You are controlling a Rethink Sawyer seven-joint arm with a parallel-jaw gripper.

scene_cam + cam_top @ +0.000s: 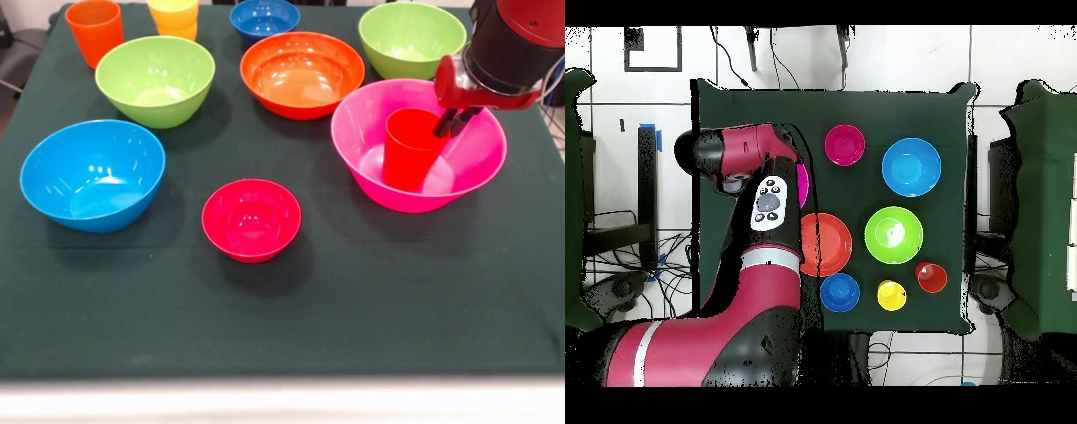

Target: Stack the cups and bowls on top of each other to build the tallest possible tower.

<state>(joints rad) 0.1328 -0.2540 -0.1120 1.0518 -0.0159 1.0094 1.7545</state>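
Jaws closed on red cup's rim inside pink bowl, table edge near.

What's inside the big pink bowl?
A red cup stands upright inside the big pink bowl, with the gripper at its rim. The bowl's bottom under the cup is hidden.

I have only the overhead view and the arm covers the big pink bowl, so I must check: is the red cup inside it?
Observer: Yes, the red cup stands upright inside the big pink bowl.
Operator: Where is the pincer?
Observer: The pincer hangs at the cup's rim.
Operator: I count only one lime green bowl.
Observer: A second lime green bowl sits beyond the pink one, hidden under the arm.
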